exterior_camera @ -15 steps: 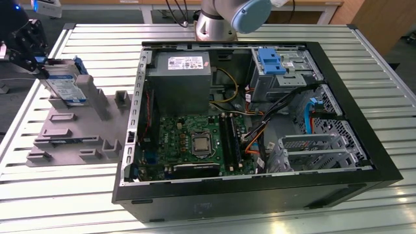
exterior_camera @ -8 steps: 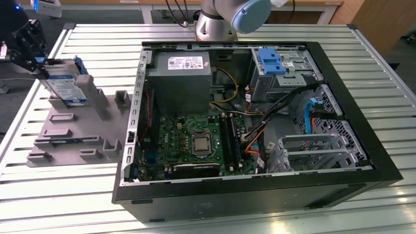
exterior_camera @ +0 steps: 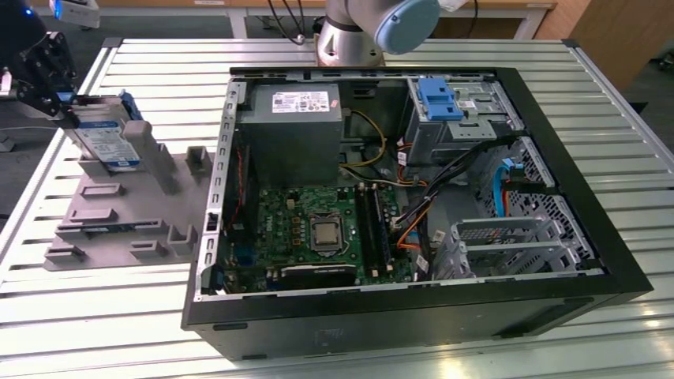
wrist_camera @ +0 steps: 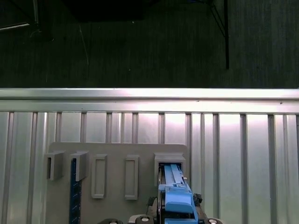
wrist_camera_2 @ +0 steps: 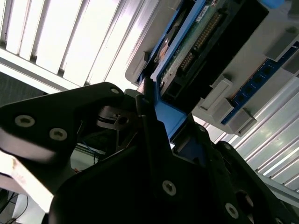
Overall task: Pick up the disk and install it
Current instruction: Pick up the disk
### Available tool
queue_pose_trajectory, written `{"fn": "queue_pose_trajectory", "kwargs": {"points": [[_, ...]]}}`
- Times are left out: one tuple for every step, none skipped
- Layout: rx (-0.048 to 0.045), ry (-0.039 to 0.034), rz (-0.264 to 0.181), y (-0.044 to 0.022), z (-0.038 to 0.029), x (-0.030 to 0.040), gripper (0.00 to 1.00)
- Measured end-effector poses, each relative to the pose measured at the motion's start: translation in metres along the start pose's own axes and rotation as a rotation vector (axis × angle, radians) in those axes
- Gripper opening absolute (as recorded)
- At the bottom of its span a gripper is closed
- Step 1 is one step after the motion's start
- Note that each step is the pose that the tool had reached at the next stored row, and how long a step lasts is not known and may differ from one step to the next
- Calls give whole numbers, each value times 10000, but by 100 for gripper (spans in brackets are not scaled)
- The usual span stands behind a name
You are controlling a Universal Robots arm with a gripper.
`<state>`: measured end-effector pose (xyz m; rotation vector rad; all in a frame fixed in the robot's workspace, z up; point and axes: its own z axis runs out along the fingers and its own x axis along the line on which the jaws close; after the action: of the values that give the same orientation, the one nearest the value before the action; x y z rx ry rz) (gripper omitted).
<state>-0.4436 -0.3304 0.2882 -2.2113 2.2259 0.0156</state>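
Exterior view: one disk (exterior_camera: 109, 140), a flat silver slab with a white-and-blue label and blue plastic rails, stands upright in one grey moulded holder (exterior_camera: 116, 215) on the ribbed metal table (exterior_camera: 95, 316), to the exterior view's left of one open black computer case (exterior_camera: 421, 316). One black gripper (exterior_camera: 72, 113) meets its top edge

Second wrist view: two black fingers (wrist_camera_2: 145, 107) pinch the disk's blue rail tight, beside its green circuit board

First wrist view: the rail stands in one of five rectangular holder pockets

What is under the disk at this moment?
The disk stands on edge in a slot of the grey holder plate, which lies on the slatted table. Its bottom edge is hidden inside the slot.
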Motion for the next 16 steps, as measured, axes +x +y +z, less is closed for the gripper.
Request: {"fn": "queue_pose_trajectory", "kwargs": {"points": [[0,0,0,0,0,0,37],[0,0,-1,0,0,0,37],[0,0,-2,0,0,0,37],[1,0,-3,0,0,0,38],[1,0,-3,0,0,0,38],[0,0,-4,0,0,0,38],[0,0,-5,0,0,0,44],[0,0,-5,0,-1,0,44],[-2,1,-5,1,-8,0,44],[-1,1,-5,0,-22,0,44],[0,0,-5,0,-35,0,44],[2,0,-5,0,-38,0,44],[3,-1,-5,0,-38,-1,44],[4,-1,-5,0,-38,0,44],[1,-1,-5,0,-40,0,44],[0,0,-5,0,-41,0,44]]}}
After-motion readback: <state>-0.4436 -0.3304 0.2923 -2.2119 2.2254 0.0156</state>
